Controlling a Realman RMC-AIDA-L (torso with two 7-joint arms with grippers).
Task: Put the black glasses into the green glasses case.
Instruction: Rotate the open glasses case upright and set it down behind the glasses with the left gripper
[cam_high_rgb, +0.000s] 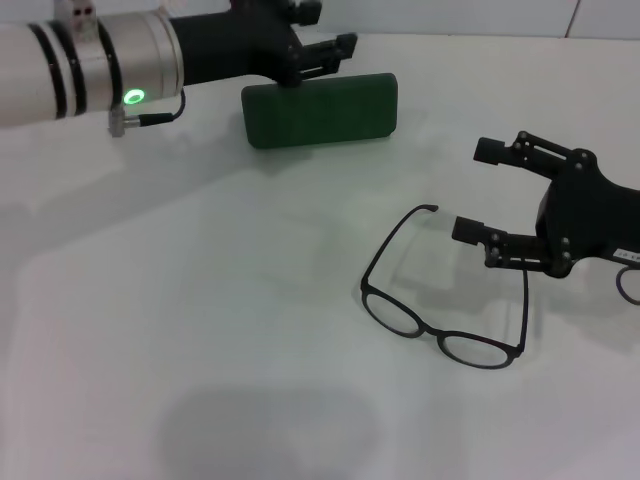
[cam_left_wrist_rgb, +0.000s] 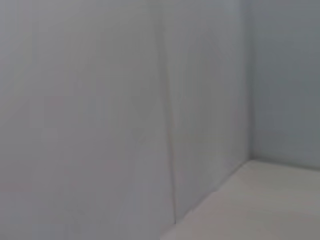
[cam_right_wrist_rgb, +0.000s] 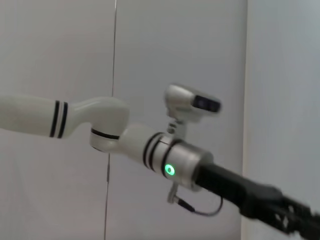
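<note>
Item 1: black glasses (cam_high_rgb: 440, 300). They lie on the white counter (cam_high_rgb: 180, 330) with temples unfolded, lenses toward the near edge. One temple runs back under the right tool; the other curves toward the middle of the counter. Not held.

Item 2: green glasses case (cam_high_rgb: 322, 110). It sits at the far side of the counter, well apart from the glasses. Lid appears closed; no opening is visible from the head view.

Item 3: right tool (cam_high_rgb: 478, 190). Its fingers are spread apart, hanging just beside and above the nearer temple, grasping nothing.

Item 4: left tool (cam_high_rgb: 325, 55). It is at the case's far top edge; its fingers are partly apart, and they do not touch the case.

Item 5: risks, as judged. The thin frame lies flat, so closing fingers may slide over it or nip a single temple, leaving the glasses dangling and twisting. Unfolded temples may overhang the case. If the lid is shut, nothing can go in until it is raised, and a push there could skid the case.
</note>
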